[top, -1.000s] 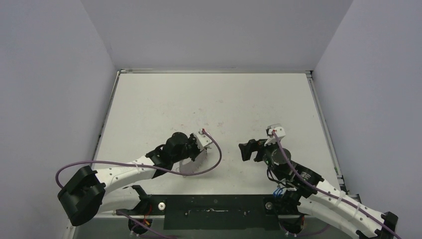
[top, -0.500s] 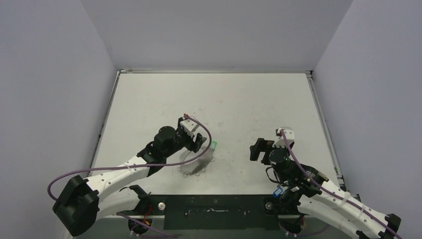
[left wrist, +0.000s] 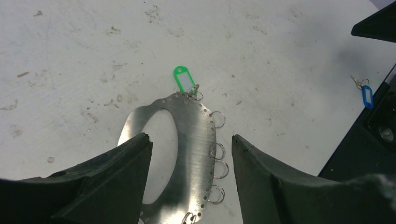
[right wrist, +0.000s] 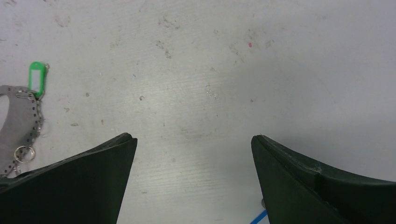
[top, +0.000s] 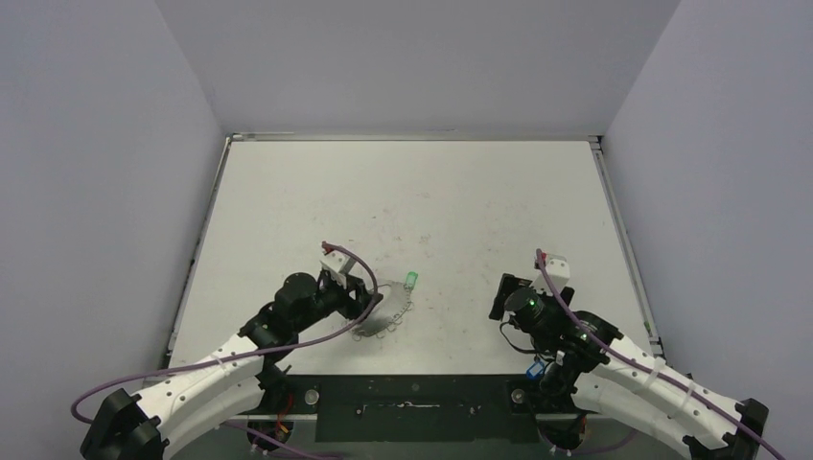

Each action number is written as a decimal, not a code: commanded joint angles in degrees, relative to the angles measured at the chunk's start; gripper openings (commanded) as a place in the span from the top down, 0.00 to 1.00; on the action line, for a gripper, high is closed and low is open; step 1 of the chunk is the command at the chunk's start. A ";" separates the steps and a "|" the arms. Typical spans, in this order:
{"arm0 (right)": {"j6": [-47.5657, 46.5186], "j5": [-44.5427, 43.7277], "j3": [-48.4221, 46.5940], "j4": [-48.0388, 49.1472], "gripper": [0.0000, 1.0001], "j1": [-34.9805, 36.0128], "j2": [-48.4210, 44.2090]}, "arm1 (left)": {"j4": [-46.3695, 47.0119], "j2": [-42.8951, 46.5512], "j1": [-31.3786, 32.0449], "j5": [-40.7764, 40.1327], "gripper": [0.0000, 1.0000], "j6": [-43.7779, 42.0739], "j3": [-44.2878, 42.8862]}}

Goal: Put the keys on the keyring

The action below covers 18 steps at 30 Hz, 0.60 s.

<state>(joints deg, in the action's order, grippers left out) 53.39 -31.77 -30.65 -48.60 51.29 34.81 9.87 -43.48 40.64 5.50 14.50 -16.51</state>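
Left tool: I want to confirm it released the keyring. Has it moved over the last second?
Yes. The left tool has shifted left, toward the table's left edge, off the keyring.

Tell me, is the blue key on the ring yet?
Off. The blue key lies by itself on the table, well apart from the ring.
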 commanded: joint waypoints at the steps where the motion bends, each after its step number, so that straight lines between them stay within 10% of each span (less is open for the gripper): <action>1: 3.56 -0.31 -2.75 -3.93 0.00 -0.56 4.34 | 4.12 0.37 -0.05 4.72 0.39 4.47 2.31; 11: -4.48 7.71 -4.97 6.46 0.00 -3.85 14.05 | 31.28 -18.61 7.68 12.66 0.39 -2.73 2.38; 18: -11.20 29.37 -2.23 18.14 0.00 -22.11 17.73 | 47.14 -41.76 16.42 16.50 0.38 -9.04 -7.23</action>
<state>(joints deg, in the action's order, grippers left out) 46.96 -15.68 -33.36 -39.40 37.43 50.57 40.51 -76.14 52.88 18.74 10.50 -17.91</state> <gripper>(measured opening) 0.999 0.617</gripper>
